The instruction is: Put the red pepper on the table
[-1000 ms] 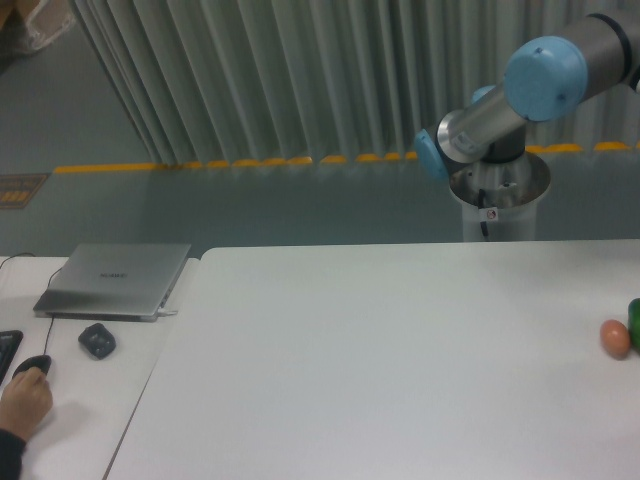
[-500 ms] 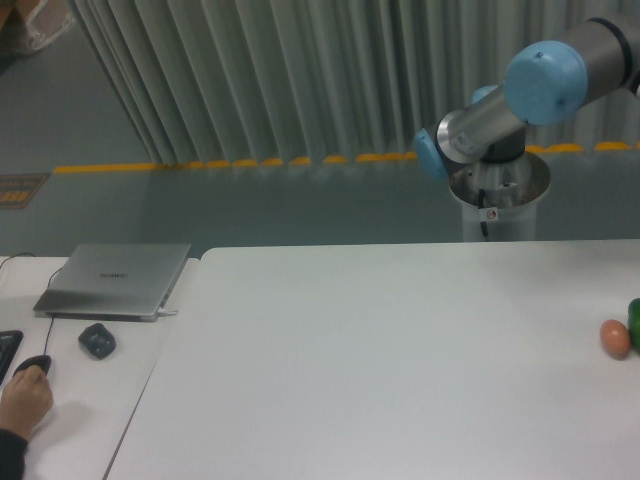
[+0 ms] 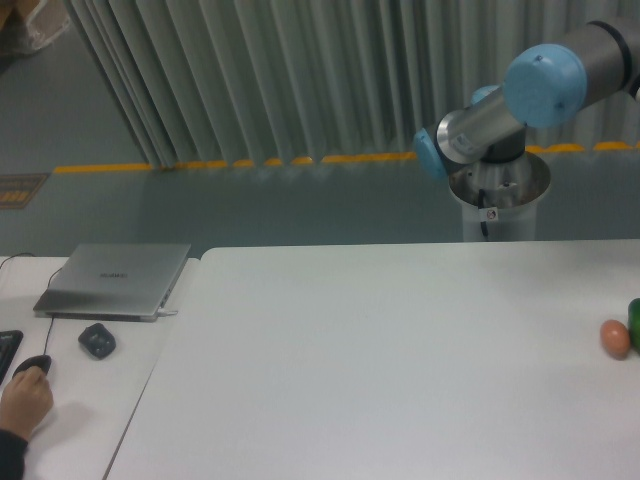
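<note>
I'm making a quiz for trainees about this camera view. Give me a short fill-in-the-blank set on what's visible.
1. The laptop on the side desk has its lid ____.
2. The orange-brown ball lies near the table's ____ edge in the picture.
3. A person's hand rests on a ____.
4. The robot arm's joint caps are light ____.

Missing words: closed; right; mouse; blue

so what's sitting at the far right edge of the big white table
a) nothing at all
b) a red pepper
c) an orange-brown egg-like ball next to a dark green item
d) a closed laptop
c, an orange-brown ball sits on the table beside a dark green item cut off by the frame edge; the laptop is on the separate desk, and no red pepper is in view.
</note>
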Tool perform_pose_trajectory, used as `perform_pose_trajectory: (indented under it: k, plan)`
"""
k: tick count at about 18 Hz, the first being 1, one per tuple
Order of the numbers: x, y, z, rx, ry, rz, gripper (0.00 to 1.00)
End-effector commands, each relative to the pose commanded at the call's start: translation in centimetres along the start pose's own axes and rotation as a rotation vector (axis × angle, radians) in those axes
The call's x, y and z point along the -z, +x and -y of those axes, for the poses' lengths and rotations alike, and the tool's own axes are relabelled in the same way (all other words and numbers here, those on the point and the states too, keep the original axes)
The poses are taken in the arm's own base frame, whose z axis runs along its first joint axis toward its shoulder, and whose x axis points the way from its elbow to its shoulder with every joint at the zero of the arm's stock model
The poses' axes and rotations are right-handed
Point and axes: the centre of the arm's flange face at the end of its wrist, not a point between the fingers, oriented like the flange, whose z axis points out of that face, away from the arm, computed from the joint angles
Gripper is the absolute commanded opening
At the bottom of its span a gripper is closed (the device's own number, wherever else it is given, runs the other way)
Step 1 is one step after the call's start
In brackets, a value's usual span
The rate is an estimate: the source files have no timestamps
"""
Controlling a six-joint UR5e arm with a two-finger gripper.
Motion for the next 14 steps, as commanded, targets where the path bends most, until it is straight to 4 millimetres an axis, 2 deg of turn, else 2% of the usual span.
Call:
perform_pose_trajectory:
  k: [1, 2, 4, 6, 7, 10, 11, 14]
  plan:
    - [0.00, 0.00, 0.00, 0.000, 0.000, 0.000, 0.99]
    - [-0.17, 0.01, -0.11, 0.001, -0.003, -0.001, 0.92]
    - [0.01, -0.11, -0.03, -0.008, 0.001, -0.001, 0.86]
    - [0.02, -0.22, -0.05, -0.010, 0.001, -0.001, 0.84]
    - [-0.03, -0.16, -0.09, -0.009, 0.002, -0.006, 0.74]
    - [0.13, -0.37, -0.07, -0.006, 0.010, -0.018, 0.69]
    - [0.20, -0.43, -0.10, -0.004, 0.012, -0.022, 0.55]
    - [0.68, -0.76, -0.01, 0.003, 0.027, -0.041, 0.52]
